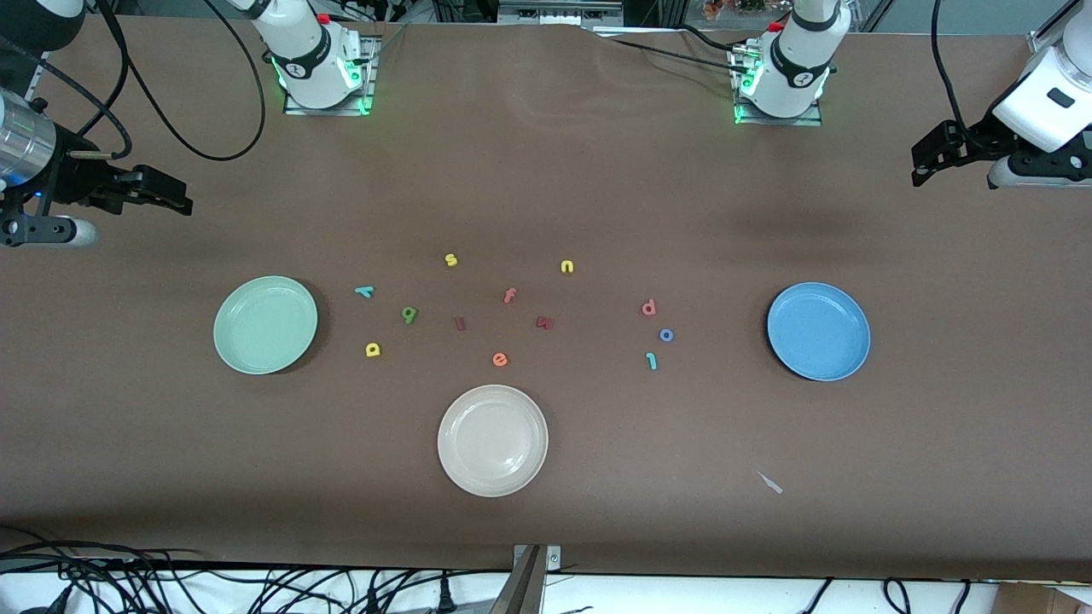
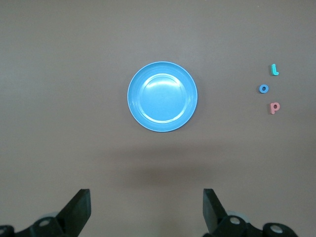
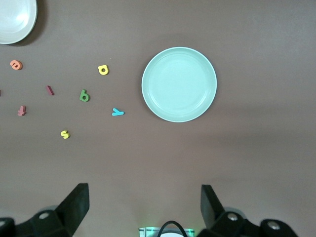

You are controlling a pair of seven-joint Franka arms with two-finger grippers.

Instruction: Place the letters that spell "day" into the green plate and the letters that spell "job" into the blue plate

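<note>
Front view: round, shallow-rimmed green plate [image 1: 265,325]

The cream-white plate [image 3: 15,19] is cut off by the right wrist view's corner. One dark red letter [image 3: 0,92] shows only as a sliver at that view's edge. In the front view, both arms' upper links run out of frame.
</note>
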